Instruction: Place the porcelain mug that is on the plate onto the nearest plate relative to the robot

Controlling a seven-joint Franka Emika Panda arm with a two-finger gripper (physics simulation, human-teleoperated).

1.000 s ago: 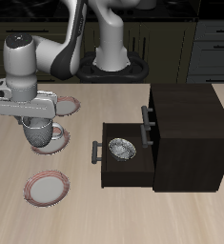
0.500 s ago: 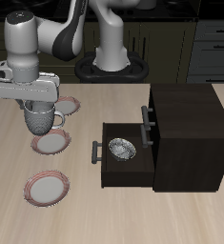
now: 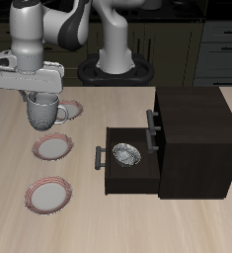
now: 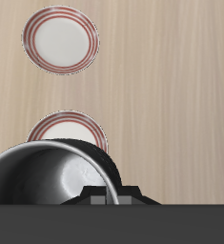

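My gripper is shut on the rim of the greyish-white porcelain mug and holds it in the air, handle toward the cabinet. The plate it came from lies bare below it, nearer the table's front. The nearest plate lies just behind the mug, partly hidden by it. A third plate lies near the front edge. The wrist view shows the mug's inside close up, with two plates beyond it: one close by and one farther off.
A dark cabinet stands beside the plates with its drawer pulled open toward them. A small patterned grey bowl sits in the drawer. The robot's base stands at the table's back.
The gripper has lifted the mug off the middle plate and carried it up and toward the back of the table. That plate is now bare.
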